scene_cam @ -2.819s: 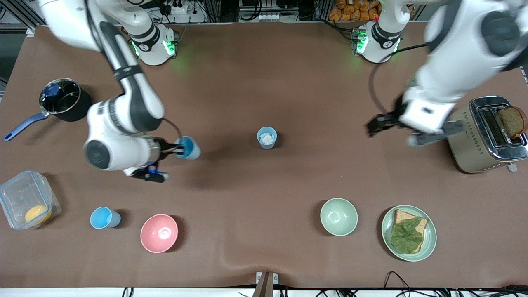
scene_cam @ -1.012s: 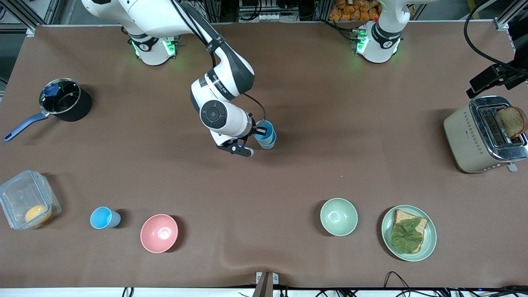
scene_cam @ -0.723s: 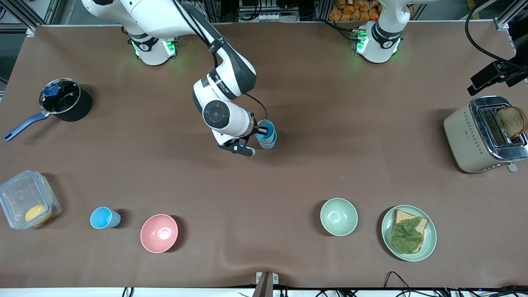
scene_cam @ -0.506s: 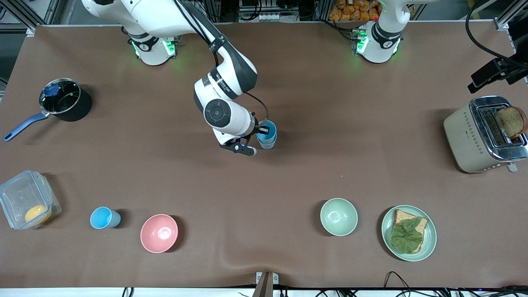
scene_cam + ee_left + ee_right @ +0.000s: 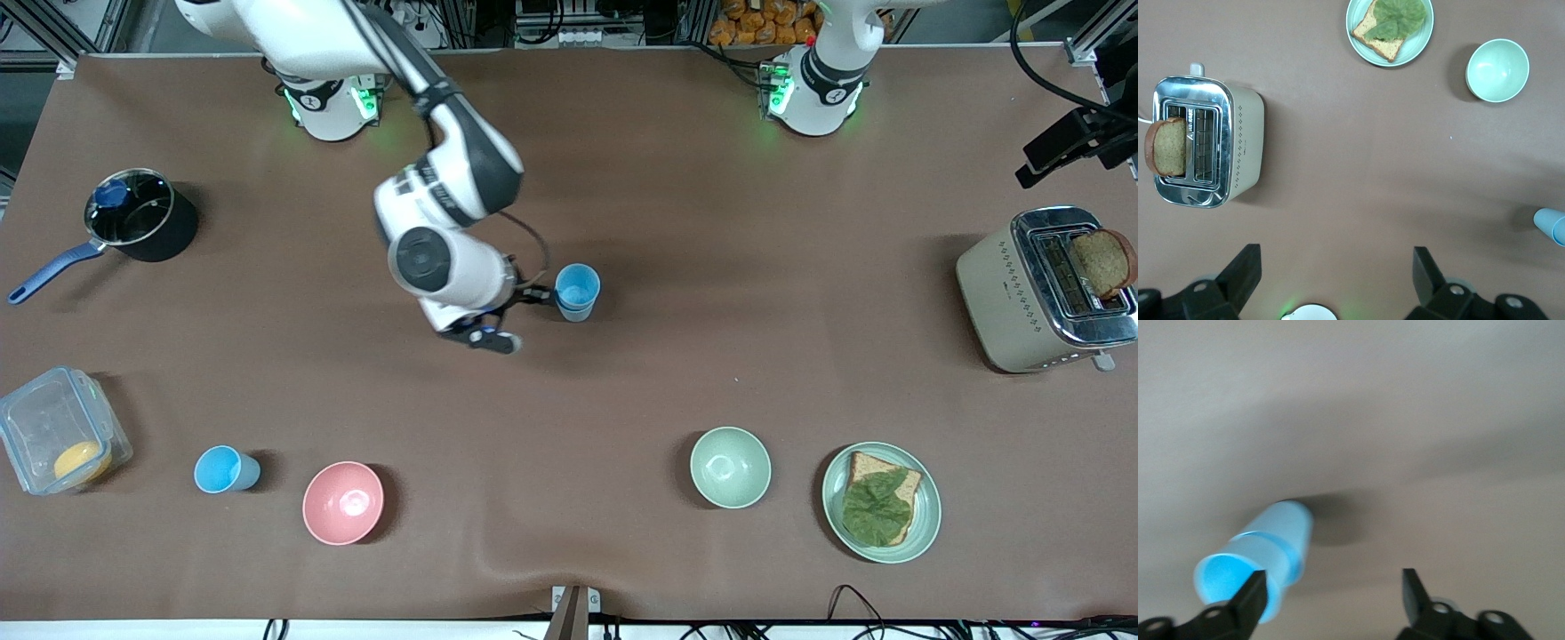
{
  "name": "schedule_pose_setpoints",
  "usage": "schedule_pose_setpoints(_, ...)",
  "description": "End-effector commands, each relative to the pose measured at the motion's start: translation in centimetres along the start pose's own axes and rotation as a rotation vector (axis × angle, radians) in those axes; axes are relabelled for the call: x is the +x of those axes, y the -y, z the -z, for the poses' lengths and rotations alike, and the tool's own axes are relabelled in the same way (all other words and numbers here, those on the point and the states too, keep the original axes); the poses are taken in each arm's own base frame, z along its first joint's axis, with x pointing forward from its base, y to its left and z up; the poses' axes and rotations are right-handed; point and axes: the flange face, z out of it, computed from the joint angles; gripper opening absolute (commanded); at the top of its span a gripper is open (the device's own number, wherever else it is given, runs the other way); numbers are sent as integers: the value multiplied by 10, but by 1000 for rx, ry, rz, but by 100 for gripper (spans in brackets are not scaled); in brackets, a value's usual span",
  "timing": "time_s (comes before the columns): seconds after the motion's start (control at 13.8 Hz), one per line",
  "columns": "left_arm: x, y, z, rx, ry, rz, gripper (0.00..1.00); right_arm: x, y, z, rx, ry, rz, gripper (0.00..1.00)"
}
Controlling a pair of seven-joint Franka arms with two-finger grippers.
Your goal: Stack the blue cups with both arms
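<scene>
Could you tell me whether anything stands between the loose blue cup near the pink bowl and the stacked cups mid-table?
Nothing visible does. Bare table lies between the loose blue cup and the stacked cups; the pink bowl sits beside that line, and the open right gripper hangs beside the stack.

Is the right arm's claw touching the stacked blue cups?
Apart. The right wrist view shows the right gripper open, the stacked blue cups outside its jaws.

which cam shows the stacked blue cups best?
Right wrist view: the stacked blue cups are at its lower left, seam between them visible. Front view shows them small, from above. Left wrist view catches only a sliver at the frame edge.
</scene>
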Motion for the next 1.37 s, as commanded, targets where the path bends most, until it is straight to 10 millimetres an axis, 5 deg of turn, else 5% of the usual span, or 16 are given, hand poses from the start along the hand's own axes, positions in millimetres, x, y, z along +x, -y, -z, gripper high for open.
schedule_pose_setpoints(0.0,-1,-4,-3,-7,11,-37,100,24,-69,53,-82,-37,101,100)
schedule_pose_setpoints(0.36,5,0,-9,-6,22,-29,100,61,-228,161,-73,-74,251,100)
schedule_pose_setpoints(0.72,4,0,-4,-8,13,-32,100,22,-338,247,-66,-136,218,100)
schedule_pose_setpoints(1.01,9,7,-7,-7,17,-20,100,-12,-375,300,-116,-231,166,100)
schedule_pose_setpoints(1.3,18,0,-9,-5,15,-37,100,-29,-390,320,-107,-263,144,100)
